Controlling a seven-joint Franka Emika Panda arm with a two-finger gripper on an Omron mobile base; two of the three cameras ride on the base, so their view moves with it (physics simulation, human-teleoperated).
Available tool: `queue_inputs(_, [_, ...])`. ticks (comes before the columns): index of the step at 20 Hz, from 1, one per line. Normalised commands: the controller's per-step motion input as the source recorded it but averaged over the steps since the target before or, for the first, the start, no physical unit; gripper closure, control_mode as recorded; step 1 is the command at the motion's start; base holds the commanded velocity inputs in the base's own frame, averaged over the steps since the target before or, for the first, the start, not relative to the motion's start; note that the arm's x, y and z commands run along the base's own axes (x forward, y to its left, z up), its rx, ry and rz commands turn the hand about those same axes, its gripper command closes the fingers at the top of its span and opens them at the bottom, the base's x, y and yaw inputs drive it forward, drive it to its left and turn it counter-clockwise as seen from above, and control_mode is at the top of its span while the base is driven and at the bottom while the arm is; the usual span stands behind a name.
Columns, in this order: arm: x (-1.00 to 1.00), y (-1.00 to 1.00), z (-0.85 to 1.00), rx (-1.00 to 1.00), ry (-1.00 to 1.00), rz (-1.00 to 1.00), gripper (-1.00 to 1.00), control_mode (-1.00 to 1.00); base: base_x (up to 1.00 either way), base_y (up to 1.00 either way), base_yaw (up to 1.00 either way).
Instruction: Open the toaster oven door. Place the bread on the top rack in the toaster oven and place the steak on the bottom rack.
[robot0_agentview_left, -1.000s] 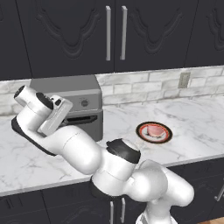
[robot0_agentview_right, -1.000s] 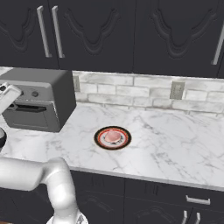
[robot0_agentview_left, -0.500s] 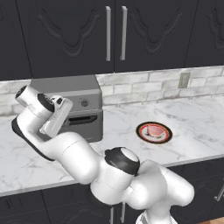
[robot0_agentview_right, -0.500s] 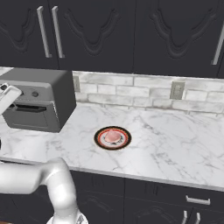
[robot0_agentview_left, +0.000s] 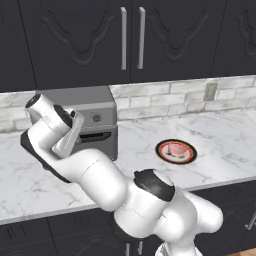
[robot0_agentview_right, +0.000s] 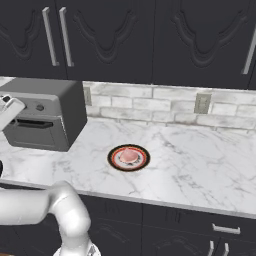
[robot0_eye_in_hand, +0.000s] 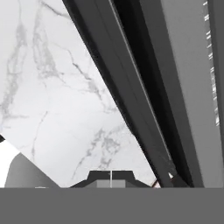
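Observation:
The grey toaster oven (robot0_agentview_left: 95, 107) stands at the back left of the counter, also seen as the toaster oven (robot0_agentview_right: 55, 100). Its toaster oven door (robot0_agentview_right: 31, 134) with the black bar handle (robot0_agentview_left: 97, 135) looks closed or barely ajar. My white hand (robot0_agentview_left: 70, 134) hangs in front of the door. My gripper (robot0_eye_in_hand: 111, 177) is shut with nothing between its tips, close beside the door's dark edge (robot0_eye_in_hand: 131, 96) over the counter. The pinkish steak (robot0_agentview_left: 176, 149) lies on a red-rimmed plate (robot0_agentview_left: 189, 159), also seen as the steak (robot0_agentview_right: 129, 155). The bread is hidden from me.
Dark wall cabinets (robot0_agentview_left: 130, 40) hang above the oven. A tiled backsplash with an outlet (robot0_agentview_left: 210, 91) runs behind. White marble counter (robot0_agentview_right: 200, 165) stretches right of the plate. My arm's elbow (robot0_agentview_left: 150, 185) bulges over the counter's front edge.
My hand has slid a little right and down along the oven's front, and the elbow has swung right. The gripper stayed shut. Oven and plate have not moved.

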Motion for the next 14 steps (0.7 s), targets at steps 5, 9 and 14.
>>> queue_inputs(5, [-0.53, 0.00, 0.13, 0.20, -0.12, -0.01, 1.00, -1.00, 0.00, 0.00, 0.00])
queue_inputs(9, [-0.34, 0.00, 0.23, 0.02, -0.20, -0.08, 1.00, -1.00, 0.00, 0.00, 0.00])
queue_inputs(14, [-0.07, -0.17, 0.30, 0.00, -0.08, -0.14, -1.00, -1.00, 0.00, 0.00, 0.00])
